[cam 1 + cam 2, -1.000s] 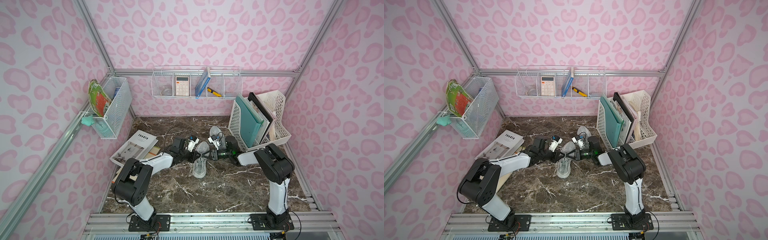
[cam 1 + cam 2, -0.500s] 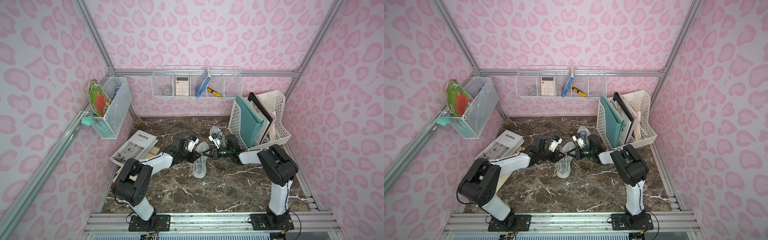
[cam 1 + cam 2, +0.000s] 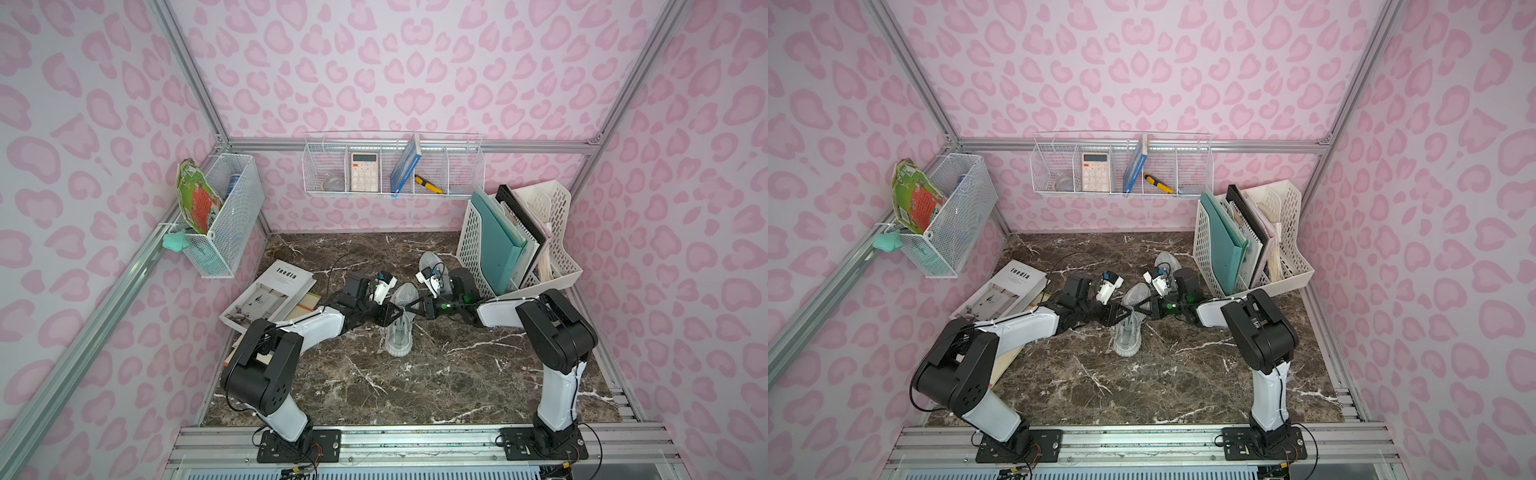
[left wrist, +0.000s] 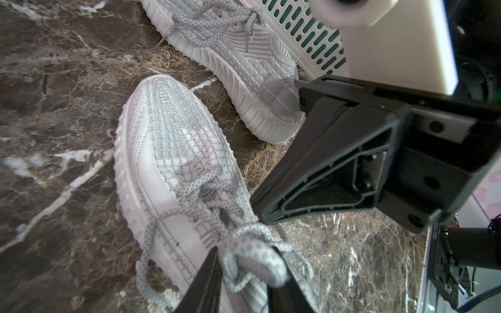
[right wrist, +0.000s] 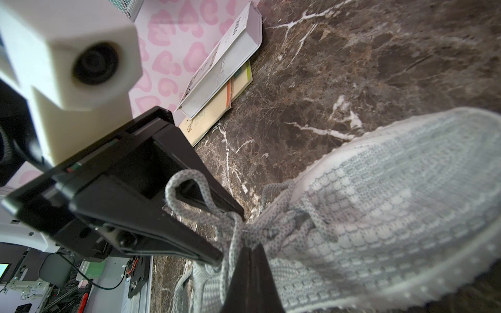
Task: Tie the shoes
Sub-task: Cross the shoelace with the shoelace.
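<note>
Left wrist view showed our left claw parted around the near sneaker's lace; our right claw, pinched closed on it, should, we judged, pull outward steadily.

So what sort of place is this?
Probably a robot test booth dressed up like a desk corner: two robot arms bolted to a metal rail, pink patterned walls, and a file rack and calculator as props.

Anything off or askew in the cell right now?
Mostly clutter: white book lies skewed on a stack at the table's left edge; blue book leans diagonally out of the wall basket. Far shoe sits apart, beside the file rack. No spills or damage visible.
</note>
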{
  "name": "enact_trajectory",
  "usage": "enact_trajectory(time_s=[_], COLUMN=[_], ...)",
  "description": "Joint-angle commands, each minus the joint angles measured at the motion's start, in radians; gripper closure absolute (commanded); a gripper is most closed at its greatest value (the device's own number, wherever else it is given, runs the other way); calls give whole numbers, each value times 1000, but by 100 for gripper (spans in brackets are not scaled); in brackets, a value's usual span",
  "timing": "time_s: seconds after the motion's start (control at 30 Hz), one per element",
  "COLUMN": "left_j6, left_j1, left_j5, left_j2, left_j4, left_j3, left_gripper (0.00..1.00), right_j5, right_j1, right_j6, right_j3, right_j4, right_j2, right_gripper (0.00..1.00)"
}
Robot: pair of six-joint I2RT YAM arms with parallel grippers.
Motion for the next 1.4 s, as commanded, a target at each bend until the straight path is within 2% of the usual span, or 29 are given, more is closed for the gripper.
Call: enact_trajectory(time_s=[0.0,0.33,0.5,0.93,1.23,1.37], left_j6=[1,-35,-51,-70,-74,-79], left_j1=[3,16,19,19,19,20], left_j5=[0,-5,-38,-7,1,12], left_j2=[-11,-29,-22,26,4,7], left_j4=[14,35,30,14,13,18], left_j3=[0,0,15,71,60,56], left_gripper=[64,57,57,77,99,100], right_j5=[9,23,26,52,111,112], right_j1=[2,4,7,8,9,20], right_j6=[-21,-41,-44,-76,-121,-132], right_j3=[9,16,18,30,44,64], right_j4=[-11,-36,-42,-90,-156,-179], right_j2=[-11,-20,-24,-43,-62,-43], right_gripper=[100,100,100,100,100,100])
